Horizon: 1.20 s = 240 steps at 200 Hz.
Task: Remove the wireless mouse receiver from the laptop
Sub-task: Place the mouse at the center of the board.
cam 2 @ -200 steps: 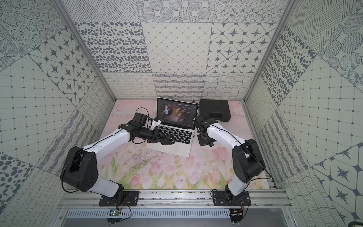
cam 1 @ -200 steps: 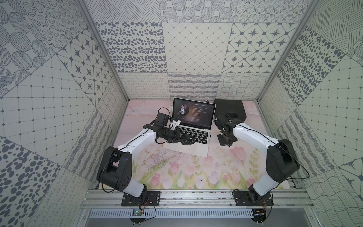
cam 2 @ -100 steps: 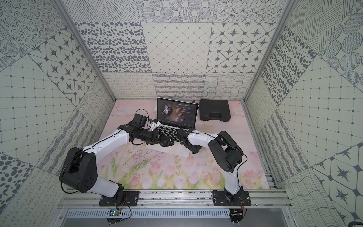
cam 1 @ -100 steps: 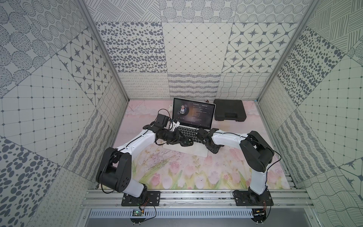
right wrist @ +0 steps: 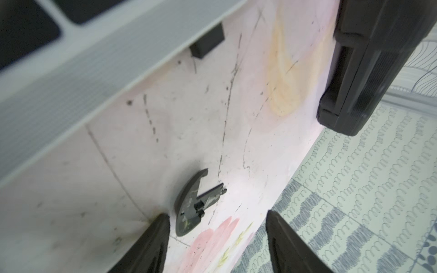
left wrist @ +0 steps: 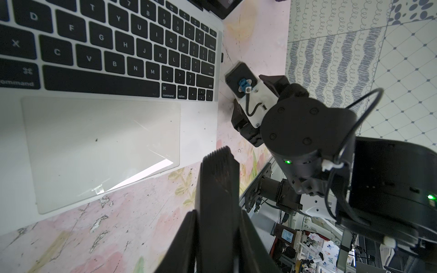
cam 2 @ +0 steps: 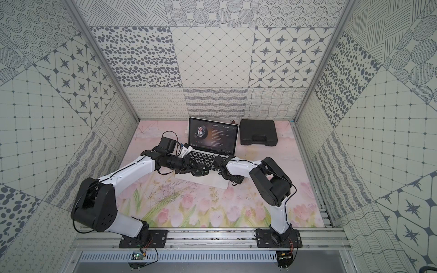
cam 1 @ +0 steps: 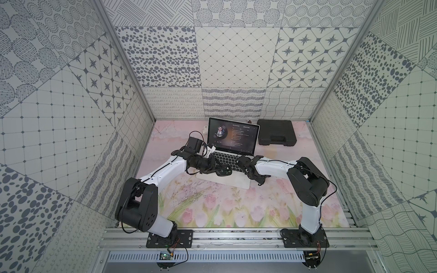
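The floral mat is taken up only in part by the laptop, stood open toward its back. A case is set to the right of the laptop's screen. The left claw is laid over the laptop's front part, and it is clenched on the black mouse. The right claw is held low just beside the laptop's right edge and aimed down at a slant toward that edge. It is released, its fingers spread wide with nothing between them. A black fragment is left on the mat near that edge, apart from the laptop. The receiver is seen plugged into the laptop's right edge, ahead of the claw and closer to the laptop than the claw's midline. The approach is judged to be the step in hand. It is best done if the claw is shifted toward the laptop and advanced past the fragment until the stub is bracketed squarely. The fingers should then be closed on the stub alone, and it should be drawn straight out from the edge, untwisted, while the laptop is kept from sliding.
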### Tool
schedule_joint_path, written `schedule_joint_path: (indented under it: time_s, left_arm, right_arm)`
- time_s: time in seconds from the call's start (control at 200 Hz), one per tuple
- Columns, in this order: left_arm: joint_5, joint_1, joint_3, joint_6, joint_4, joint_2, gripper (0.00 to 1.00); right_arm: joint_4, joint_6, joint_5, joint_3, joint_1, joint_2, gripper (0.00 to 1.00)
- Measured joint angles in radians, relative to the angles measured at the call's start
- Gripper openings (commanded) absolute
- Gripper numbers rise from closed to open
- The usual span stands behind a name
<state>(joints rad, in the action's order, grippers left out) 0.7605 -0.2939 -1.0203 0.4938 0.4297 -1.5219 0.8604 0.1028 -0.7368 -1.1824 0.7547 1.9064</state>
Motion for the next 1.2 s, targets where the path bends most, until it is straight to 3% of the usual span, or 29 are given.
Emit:
schedule_joint_path:
  time_s: [0.235,0.355,0.51,0.665,0.925,1.08,1.14,1.2]
  left_arm:
    - [0.006,0.002,0.046,0.005,-0.026,0.015,0.0]
    - [0.007,-0.017,0.094,0.012,-0.06,0.027,0.0]
    - [0.016,-0.095,0.164,0.018,-0.119,0.018,0.0]
    - [0.042,-0.168,0.266,0.039,-0.221,-0.011,0.0]
    - [0.053,-0.236,0.355,0.069,-0.403,-0.103,0.0]
    - [0.093,-0.241,0.359,0.079,-0.495,-0.156,0.14]
    - [0.106,-0.241,0.356,0.08,-0.52,-0.174,0.25]
    - [0.114,-0.241,0.354,0.081,-0.539,-0.186,0.28]
  right_arm:
    - [-0.042,-0.135,0.363,0.037,-0.003,-0.328,0.79]
    - [-0.098,-0.228,0.581,0.063,-0.073,-0.496,0.79]
    - [-0.144,-0.31,0.787,0.119,-0.192,-0.546,0.79]
    - [-0.193,-0.364,0.957,0.193,-0.225,-0.547,0.78]
    - [-0.29,-0.418,1.136,0.271,-0.262,-0.594,0.79]
    - [-0.332,-0.434,1.189,0.287,-0.275,-0.625,0.79]
    - [-0.344,-0.438,1.201,0.294,-0.279,-0.626,0.79]
    - [-0.35,-0.441,1.208,0.303,-0.28,-0.626,0.79]
